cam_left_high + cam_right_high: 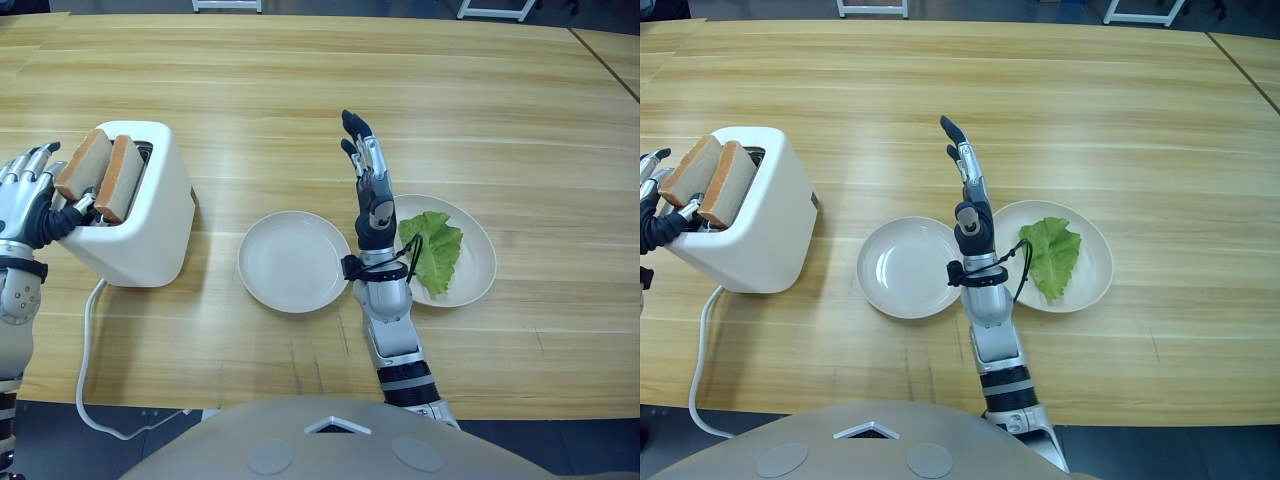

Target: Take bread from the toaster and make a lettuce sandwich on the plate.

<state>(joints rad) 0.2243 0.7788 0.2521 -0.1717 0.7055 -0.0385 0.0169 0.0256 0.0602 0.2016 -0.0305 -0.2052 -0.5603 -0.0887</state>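
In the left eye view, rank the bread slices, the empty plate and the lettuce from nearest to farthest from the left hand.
1. Bread slices, in the toaster, right beside the left hand.
2. Empty plate, mid-table, to that hand's right.
3. Lettuce, on the farther plate, beyond the right hand.

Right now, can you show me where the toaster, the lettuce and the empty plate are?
toaster (150, 228): left eye view, on its white side wall.
lettuce (437, 252): left eye view, middle of the leaf.
empty plate (293, 262): left eye view, bare middle of the dish.
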